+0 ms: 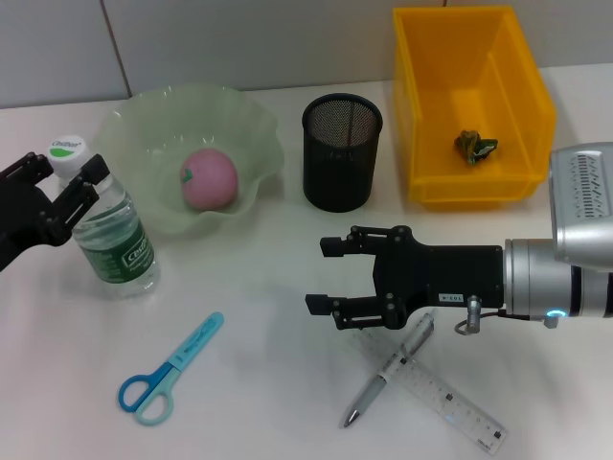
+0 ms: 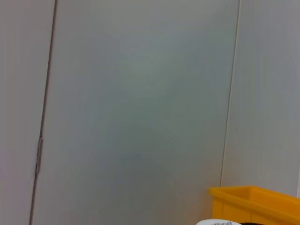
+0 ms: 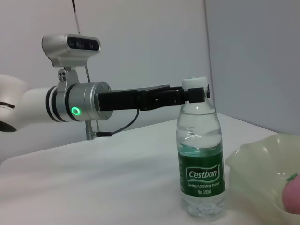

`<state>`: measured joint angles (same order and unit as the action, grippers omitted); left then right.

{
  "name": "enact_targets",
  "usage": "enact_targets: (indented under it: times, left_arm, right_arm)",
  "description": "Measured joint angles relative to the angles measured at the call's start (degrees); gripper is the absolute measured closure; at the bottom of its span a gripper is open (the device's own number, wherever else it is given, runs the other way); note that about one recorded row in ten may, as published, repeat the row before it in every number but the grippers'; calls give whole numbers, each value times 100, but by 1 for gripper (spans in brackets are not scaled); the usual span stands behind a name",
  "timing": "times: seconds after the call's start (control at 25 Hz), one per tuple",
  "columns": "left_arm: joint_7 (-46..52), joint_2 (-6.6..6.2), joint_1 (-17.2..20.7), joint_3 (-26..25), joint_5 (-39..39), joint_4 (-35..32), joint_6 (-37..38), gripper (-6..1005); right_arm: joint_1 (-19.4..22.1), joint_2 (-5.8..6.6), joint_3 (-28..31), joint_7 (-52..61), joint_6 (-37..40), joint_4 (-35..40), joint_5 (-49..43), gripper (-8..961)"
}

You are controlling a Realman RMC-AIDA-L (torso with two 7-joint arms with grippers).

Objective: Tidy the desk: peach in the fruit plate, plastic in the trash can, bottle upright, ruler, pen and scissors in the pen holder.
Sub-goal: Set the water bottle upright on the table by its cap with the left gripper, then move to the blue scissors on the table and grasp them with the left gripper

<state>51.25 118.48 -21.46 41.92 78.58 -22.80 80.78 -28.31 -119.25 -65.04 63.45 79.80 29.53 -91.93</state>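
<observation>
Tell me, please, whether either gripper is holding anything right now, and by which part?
The left gripper holds the upright bottle at its neck, just under the white cap. The right gripper is open and empty above the desk.

Head camera overlooks desk; both wrist views share bottle.

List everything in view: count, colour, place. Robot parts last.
peach: one, pink, in the fruit plate
fruit plate: one, pale green, rear left
bottle: one, clear with green label, upright, left
pen holder: one, black mesh, rear centre
trash can: one, yellow, rear right
plastic: one, green scrap, inside the trash can
scissors: one, blue, front left
pen: one, silver, front, crossing the ruler
ruler: one, clear, front right
left end effector: black, at the bottle's cap
right end effector: black, open, above the pen
</observation>
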Motion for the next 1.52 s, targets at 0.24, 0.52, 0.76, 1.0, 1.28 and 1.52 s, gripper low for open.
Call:
enact_targets:
  times: [0.24,0.52,0.76,1.0,1.28,1.52]
  left_arm:
    - [-10,0,-1,1,0,55,-11,506]
    - [-10,0,10,0,-10,56,91,489]
    - [-10,-3,16,0,-10,56,119,474]
    - [-10,-9,28,20,0,50,151,331]
    - [57,-21,44,182,1,-3,202,221]
    - [283,-50,133,131,-21,-287,537,195]
  right_arm:
    - [-9,-1,0,2,0,0,0,183]
    - [-8,-1,-4,13,0,0,0,183]
    - [-8,-1,-9,18,12,0,0,184]
    - [-8,-1,-9,60,21,0,0,184]
    - [-7,-1,10,71,19,0,0,184]
    - [20,-1,42,83,32,18,88,184]
